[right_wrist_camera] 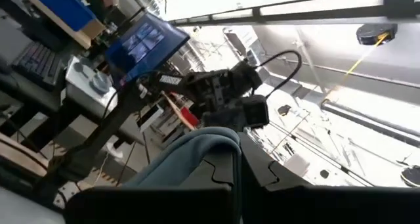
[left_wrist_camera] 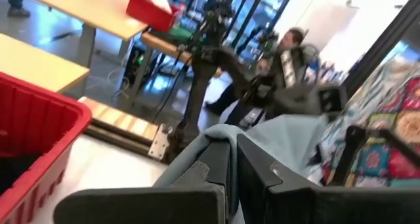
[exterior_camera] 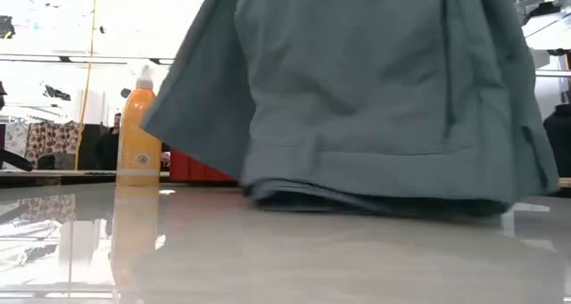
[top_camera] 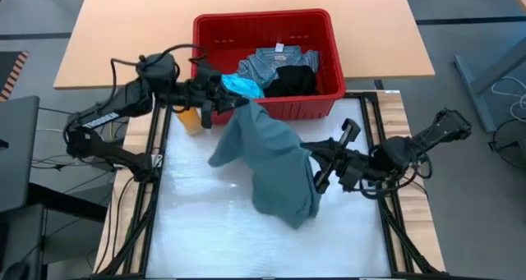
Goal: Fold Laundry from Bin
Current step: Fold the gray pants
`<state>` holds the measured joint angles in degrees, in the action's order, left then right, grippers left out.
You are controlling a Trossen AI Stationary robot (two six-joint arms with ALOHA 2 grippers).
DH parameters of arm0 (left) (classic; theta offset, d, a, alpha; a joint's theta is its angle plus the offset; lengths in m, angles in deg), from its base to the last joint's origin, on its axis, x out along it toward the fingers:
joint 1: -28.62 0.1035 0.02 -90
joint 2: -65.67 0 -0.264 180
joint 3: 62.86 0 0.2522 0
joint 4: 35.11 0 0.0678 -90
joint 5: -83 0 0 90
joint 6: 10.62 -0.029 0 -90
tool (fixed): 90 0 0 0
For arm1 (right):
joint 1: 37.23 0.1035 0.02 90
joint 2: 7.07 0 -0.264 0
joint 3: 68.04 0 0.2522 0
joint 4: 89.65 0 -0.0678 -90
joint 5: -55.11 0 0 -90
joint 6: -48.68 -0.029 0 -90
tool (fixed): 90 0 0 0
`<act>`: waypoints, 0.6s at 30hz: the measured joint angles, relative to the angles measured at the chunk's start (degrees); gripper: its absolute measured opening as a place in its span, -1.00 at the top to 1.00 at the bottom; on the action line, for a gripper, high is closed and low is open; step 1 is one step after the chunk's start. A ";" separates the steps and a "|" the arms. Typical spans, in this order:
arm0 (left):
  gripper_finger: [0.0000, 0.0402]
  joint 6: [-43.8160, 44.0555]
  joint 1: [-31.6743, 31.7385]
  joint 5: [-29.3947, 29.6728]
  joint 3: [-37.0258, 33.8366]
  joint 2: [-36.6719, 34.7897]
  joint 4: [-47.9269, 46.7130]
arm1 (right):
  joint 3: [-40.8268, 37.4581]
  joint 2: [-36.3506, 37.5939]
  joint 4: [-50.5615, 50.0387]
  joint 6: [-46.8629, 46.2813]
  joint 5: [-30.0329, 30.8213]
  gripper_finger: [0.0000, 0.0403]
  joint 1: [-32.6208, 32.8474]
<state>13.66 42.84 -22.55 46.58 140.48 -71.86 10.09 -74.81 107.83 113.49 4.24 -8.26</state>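
Muted grey-green soft garment (top_camera: 275, 165) hangs mid-table, hem touching glossy white tabletop (top_camera: 205, 231). Right gripper (top_camera: 316, 167) clenched on its right edge; left gripper (top_camera: 234, 102) clenched on its far-left corner. Orange spray bottle (top_camera: 190, 118) far left. Beyond, red slotted plastic bin (top_camera: 329, 62) holds turquoise, black, blue-grey garments.

Glossy white table (top_camera: 205, 231), grey-green garment's (top_camera: 275, 169) hem resting on it, orange spray bottle (exterior_camera: 138, 135) standing upright, red bin (top_camera: 267, 25) at the far edge
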 joint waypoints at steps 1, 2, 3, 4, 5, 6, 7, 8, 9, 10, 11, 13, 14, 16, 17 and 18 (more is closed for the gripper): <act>1.00 -0.87 0.00 0.20 1.36 0.66 -1.90 | 0.96 0.00 -1.18 0.11 0.11 0.89 0.23; 1.00 -1.87 0.00 0.43 2.36 1.14 -3.49 | 1.96 0.05 -2.78 0.12 0.76 0.89 0.39; 1.00 -2.88 0.00 0.81 2.89 1.33 -4.78 | 2.72 0.30 -4.89 0.12 1.84 0.89 0.69; 1.00 -3.60 0.00 1.35 2.94 1.34 -6.06 | 3.10 0.69 -6.89 0.09 3.11 0.89 1.09; 1.00 -4.20 -0.02 1.96 2.77 1.30 -7.30 | 3.18 1.21 -8.59 -0.06 4.09 0.89 1.43; 1.00 -4.83 -0.02 3.11 2.61 1.28 -8.70 | 3.17 1.79 -10.10 -0.52 4.58 0.89 1.71; 1.00 -5.52 -0.02 4.80 2.56 1.28 -10.52 | 2.94 2.54 -11.53 -1.30 4.72 0.89 2.04; 1.00 -6.21 -0.02 6.46 2.49 1.30 -12.49 | 2.72 3.37 -13.23 -2.40 5.12 0.89 2.35; 1.00 -6.85 -0.01 7.45 2.45 1.33 -13.91 | 2.48 4.28 -14.50 -3.71 5.89 0.89 2.66; 1.00 -7.16 -0.24 7.95 2.38 1.34 -14.33 | 2.07 5.32 -15.48 -5.02 6.29 0.89 2.91; 1.00 -7.09 -0.70 8.28 1.98 1.35 -13.64 | 1.53 6.50 -16.66 -6.31 6.41 0.89 3.06; 0.98 -6.43 -2.10 8.16 0.25 1.66 -9.61 | 0.57 8.71 -18.49 -8.69 6.40 0.89 3.15; 0.96 -6.82 -2.73 7.77 -0.61 1.82 -7.99 | 0.29 9.47 -19.41 -9.76 6.38 0.89 2.98; 0.88 -7.79 -3.58 7.20 -1.78 2.28 -7.11 | 0.00 10.29 -22.04 -11.99 5.94 0.89 2.24; 0.83 -8.13 -3.90 7.20 -1.94 2.51 -7.03 | -0.01 10.48 -23.36 -12.95 5.91 0.89 1.88; 0.78 -8.74 -4.05 7.28 -1.94 2.57 -7.28 | -0.04 10.51 -24.47 -13.76 5.88 0.89 1.64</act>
<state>4.92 38.79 -15.27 44.63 143.05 -79.14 10.05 -64.30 83.37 99.74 10.13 -6.63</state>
